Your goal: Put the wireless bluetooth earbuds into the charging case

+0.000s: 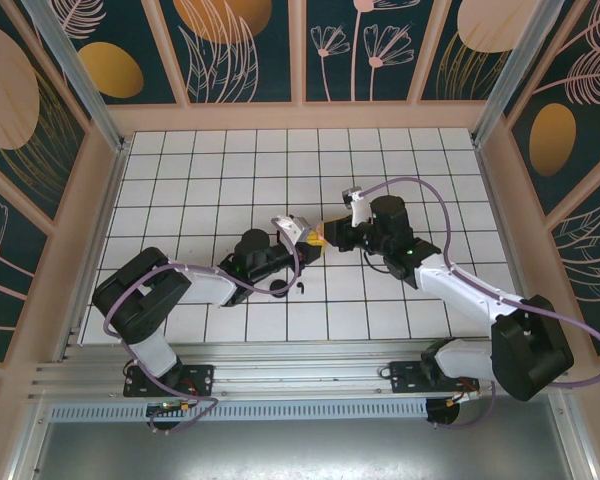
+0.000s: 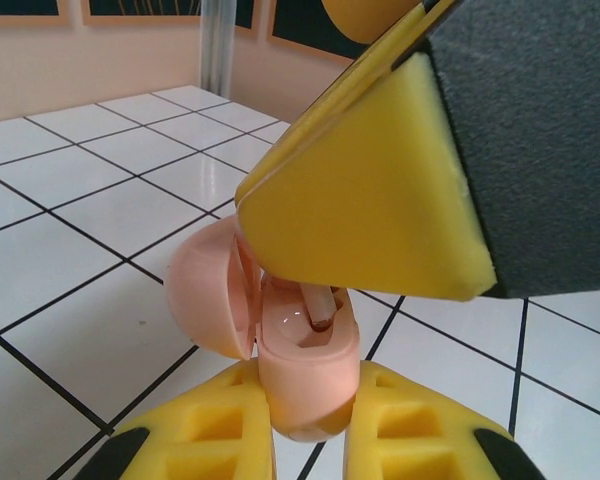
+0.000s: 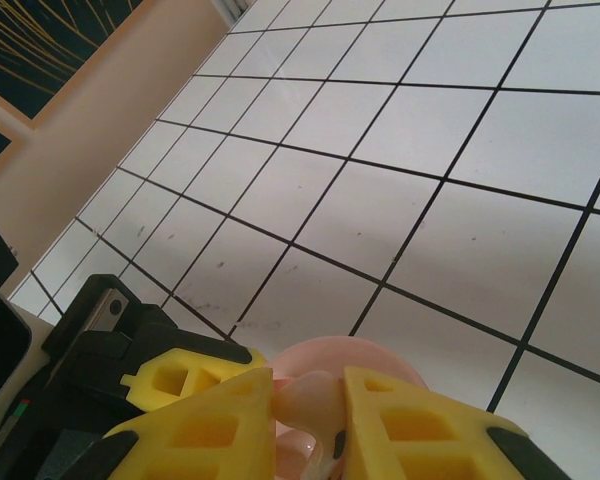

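A pale pink charging case (image 2: 305, 375) stands upright between the yellow fingers (image 2: 210, 430) of my left gripper (image 2: 308, 380), which is shut on it. Its lid (image 2: 205, 295) hangs open to the left. My right gripper (image 3: 310, 388) comes down from above, shut on a pale pink earbud (image 3: 312, 398). In the left wrist view the earbud's stem (image 2: 320, 308) reaches into the case's open well. From above, the left gripper (image 1: 302, 232) and right gripper (image 1: 327, 238) meet at the middle of the tiled table. A tiny black earbud (image 1: 302, 288) lies on the tiles beside the left arm.
A round black object (image 1: 279, 290) lies by the left forearm, partly under its cable. The white tiled table (image 1: 230, 170) is boxed in by pinkish walls (image 1: 100, 200) on the left, right and far sides.
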### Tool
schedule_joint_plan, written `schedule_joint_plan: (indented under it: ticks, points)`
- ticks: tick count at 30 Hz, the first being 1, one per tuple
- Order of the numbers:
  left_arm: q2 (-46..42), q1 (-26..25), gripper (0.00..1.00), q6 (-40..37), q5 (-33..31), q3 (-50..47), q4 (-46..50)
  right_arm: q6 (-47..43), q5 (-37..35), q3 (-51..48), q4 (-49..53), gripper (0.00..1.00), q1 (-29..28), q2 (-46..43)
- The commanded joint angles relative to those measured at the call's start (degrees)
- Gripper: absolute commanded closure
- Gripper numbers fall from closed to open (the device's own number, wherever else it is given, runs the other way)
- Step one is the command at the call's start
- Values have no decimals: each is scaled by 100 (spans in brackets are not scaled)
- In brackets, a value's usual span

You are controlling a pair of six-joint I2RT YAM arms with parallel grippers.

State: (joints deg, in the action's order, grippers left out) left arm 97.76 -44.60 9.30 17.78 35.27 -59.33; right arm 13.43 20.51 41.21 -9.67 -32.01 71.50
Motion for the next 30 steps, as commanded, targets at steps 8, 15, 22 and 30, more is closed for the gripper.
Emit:
schedule_joint_plan:
  ticks: [8,15,22,30]
  points:
    - [-295,-31,94,58,-68,112,-369,-378,-137,36,361,77,-253,-137]
    - [-301,-25,94,27,-82,166,-308,-429,-56,69,486,75,-277,-154]
    - [-309,-30,94,-5,-73,198,-274,-474,75,148,513,71,-277,-172]
    - [-370,-27,94,-75,-56,187,-199,-521,6,281,680,67,-279,-162]
